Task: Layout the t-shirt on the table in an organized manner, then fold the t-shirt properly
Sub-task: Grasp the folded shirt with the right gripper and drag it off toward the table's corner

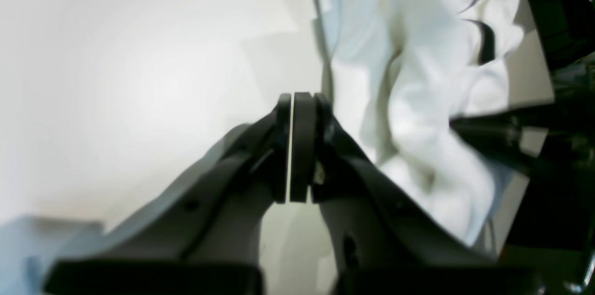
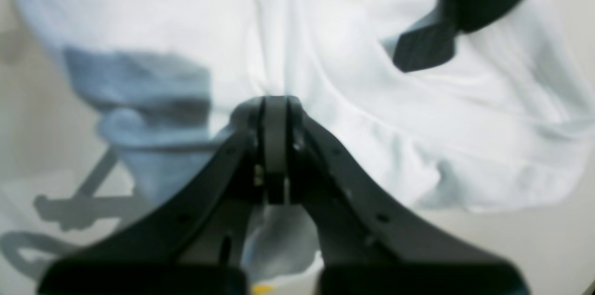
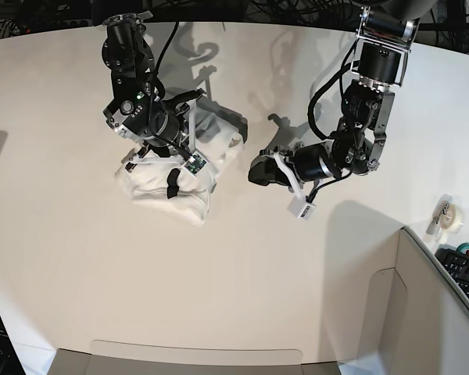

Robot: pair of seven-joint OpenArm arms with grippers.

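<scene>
The white t-shirt point(image 3: 184, 183) lies crumpled in a heap on the white table point(image 3: 242, 289), left of the middle. My right gripper point(image 2: 275, 100) is raised well above the table and is shut on the t-shirt point(image 2: 353, 100), whose creases run into its tips. A dark neck label point(image 2: 458, 16) shows up and right of it. My left gripper point(image 3: 258, 170) is shut and holds nothing. It hovers well over bare table just right of the heap. In the left wrist view its tips point(image 1: 297, 97) sit beside the t-shirt's point(image 1: 418, 100) edge.
A grey box-like panel point(image 3: 422, 312) fills the near right corner, with a tape roll point(image 3: 447, 215) and a keyboard point(image 3: 465, 269) beside it. Cables hang along the curved far edge behind both arms.
</scene>
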